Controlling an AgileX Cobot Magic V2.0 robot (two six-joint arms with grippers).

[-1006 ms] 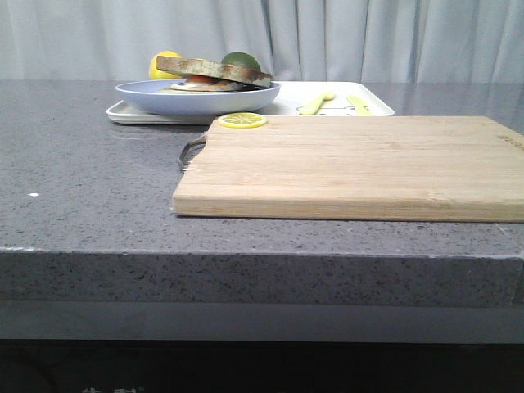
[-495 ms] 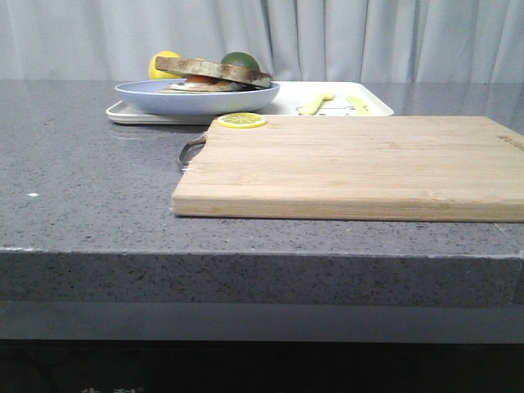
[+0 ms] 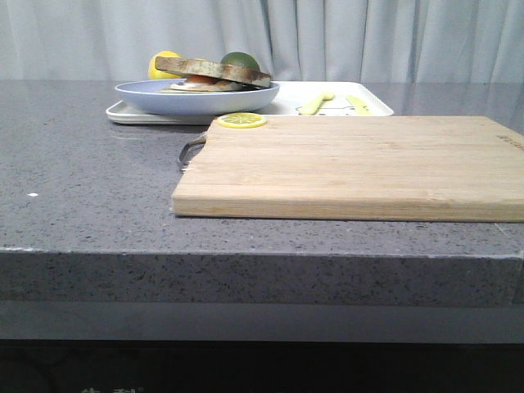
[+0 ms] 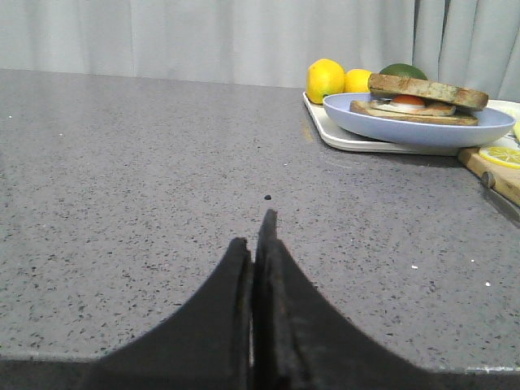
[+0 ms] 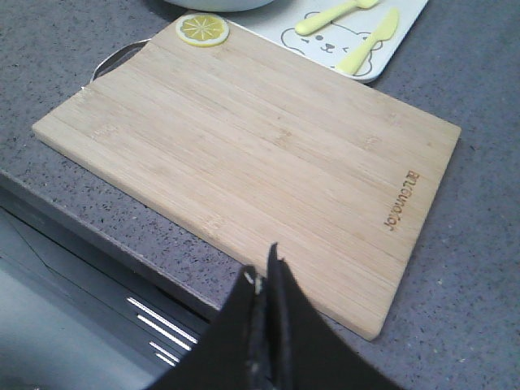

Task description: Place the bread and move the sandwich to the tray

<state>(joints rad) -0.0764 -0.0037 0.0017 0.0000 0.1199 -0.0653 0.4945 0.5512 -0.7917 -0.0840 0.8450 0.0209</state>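
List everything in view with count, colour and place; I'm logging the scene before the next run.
tray: 1, white, far side of the counter behind the board
plate: 1, pale blue, on the tray's left part
sandwich: 1, brown bread over fried egg, on the plate
lemons: 2, yellow, behind the plate
green fruit: 1, behind the sandwich
utensils: 2, pale yellow, on the tray's right part
lemon slice: 1, yellow, on the board's far left corner
cutting board: 1, light wood, centre-right of the counter
counter: 1, grey speckled
curtain: pale grey, behind
left gripper: black, shut, empty
right gripper: black, shut, empty
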